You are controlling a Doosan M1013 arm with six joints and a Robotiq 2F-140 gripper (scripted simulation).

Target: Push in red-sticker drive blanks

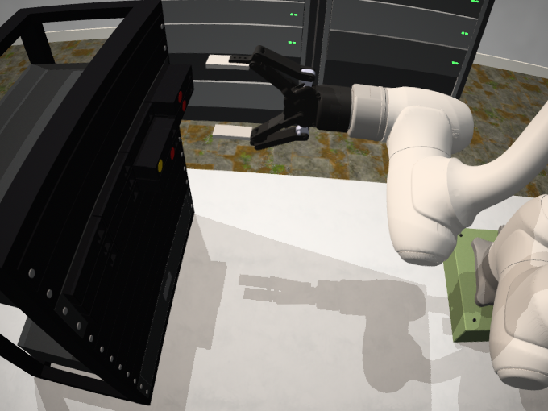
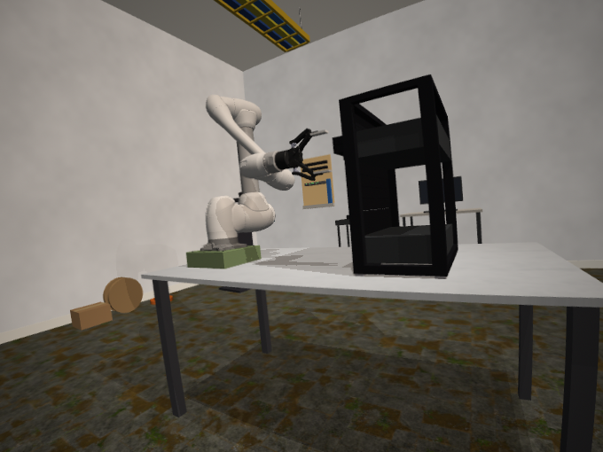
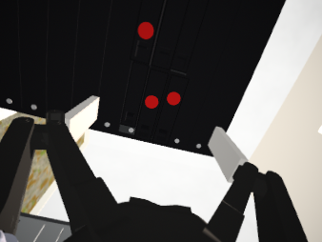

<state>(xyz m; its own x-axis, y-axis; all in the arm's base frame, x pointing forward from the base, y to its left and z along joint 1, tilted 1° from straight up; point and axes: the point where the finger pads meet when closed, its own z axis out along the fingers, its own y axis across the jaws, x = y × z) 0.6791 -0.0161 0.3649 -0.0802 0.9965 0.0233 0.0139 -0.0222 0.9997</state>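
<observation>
In the wrist view we see only part of the rack, its face cut by the top and left edges; in the exterior view its front stays hidden; in the top view we lose its left side.
</observation>
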